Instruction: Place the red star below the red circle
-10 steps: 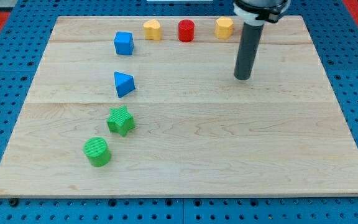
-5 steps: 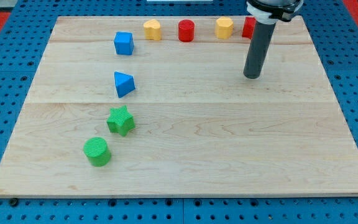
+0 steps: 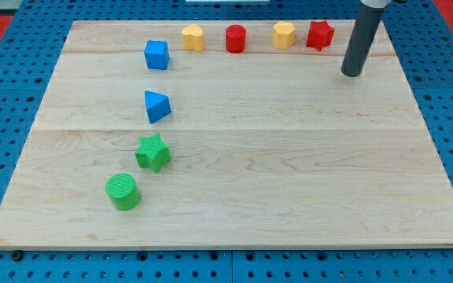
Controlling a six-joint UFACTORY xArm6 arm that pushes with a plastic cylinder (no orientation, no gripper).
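The red star (image 3: 319,34) lies near the view's top right of the wooden board (image 3: 289,173). The red circle (image 3: 235,38) stands to its left in the same top row, with a yellow block (image 3: 284,34) between them. My tip (image 3: 352,73) rests on the board to the right of and a little below the red star, not touching it. The dark rod rises from the tip to the view's top edge.
Another yellow block (image 3: 193,37) stands left of the red circle. A blue cube (image 3: 156,55), a blue triangle (image 3: 156,105), a green star (image 3: 153,152) and a green circle (image 3: 123,191) run down the board's left side.
My tip has moved to the right and slightly up, from below the yellow block to the right of the red star. The red star, hidden behind the rod before, now shows fully.
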